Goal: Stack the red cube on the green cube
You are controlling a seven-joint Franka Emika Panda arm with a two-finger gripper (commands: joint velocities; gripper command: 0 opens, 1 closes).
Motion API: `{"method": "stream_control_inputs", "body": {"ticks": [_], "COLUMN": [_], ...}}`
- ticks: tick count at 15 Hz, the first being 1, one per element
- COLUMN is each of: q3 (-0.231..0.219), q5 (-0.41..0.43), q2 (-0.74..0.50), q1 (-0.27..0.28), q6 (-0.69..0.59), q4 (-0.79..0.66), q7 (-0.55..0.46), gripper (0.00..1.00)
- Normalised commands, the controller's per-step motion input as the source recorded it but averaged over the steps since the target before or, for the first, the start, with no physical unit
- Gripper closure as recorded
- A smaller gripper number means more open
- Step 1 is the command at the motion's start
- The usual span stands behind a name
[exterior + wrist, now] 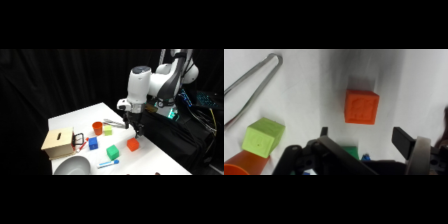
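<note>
Wrist view: the red cube (361,106) is seen mid-frame on the desk (309,90). The hand (364,137) is held wide apart below it, touching nothing.

orange-red red cube (361,107), bright green cube (113,152) — yellow-green block (262,136), white table (160,161)

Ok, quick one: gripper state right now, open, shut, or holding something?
Gripper: open and empty, fingers spread, above the small orange-red solid cube on the white table, not touching it.
</note>
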Motion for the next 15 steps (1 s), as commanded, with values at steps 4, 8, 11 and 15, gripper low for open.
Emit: {"method": "stream_control_inputs", "body": {"ticks": [4,8,11,15], "q3": [0.019,-0.049,-0.159,-0.293], "q5": [-0.098,-0.128,-0.203,-0.320], "q2": [0.13,0.18,0.13,0.06], "q1": [0.079,0.110,0.174,0.254], "q6": [0.30,0.28,0.27,0.23], "q4": [-0.08,-0.03,-0.02,-0.03], "q7": [0.21,0.20,0.22,0.29], "gripper": [0.00,0.00,0.00,0.00]}}
